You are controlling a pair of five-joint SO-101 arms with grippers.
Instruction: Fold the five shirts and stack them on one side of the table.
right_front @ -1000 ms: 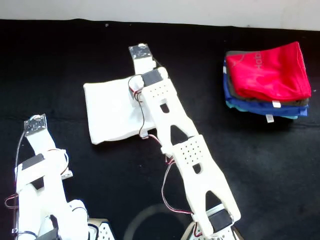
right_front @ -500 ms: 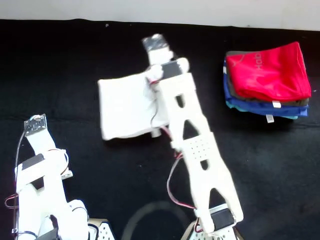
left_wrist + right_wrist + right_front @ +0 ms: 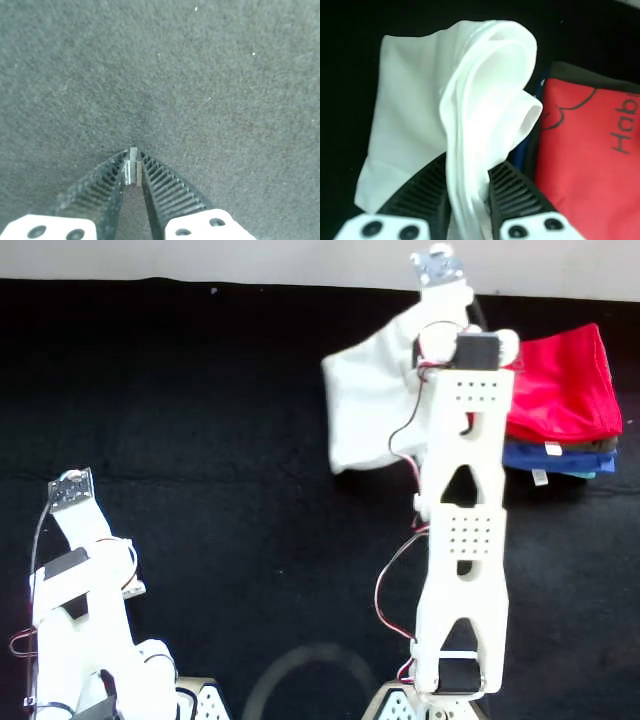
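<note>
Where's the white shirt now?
High view: white shirt is pinched in the right gripper at far right of the table, just left of the red-topped stack.

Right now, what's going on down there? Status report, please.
Right tool shut on white shirt, bunched beside the stack. Left tool shut, holding nothing, over the table. Nothing between shirt and stack.

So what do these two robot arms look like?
The left arm and right arm are white plastic with black motors at the joints and thin red and black wires alongside; the right's flat links show cut-out windows and grids of small holes. Left gripper and right gripper have black ridged fingers on white bases.
</note>
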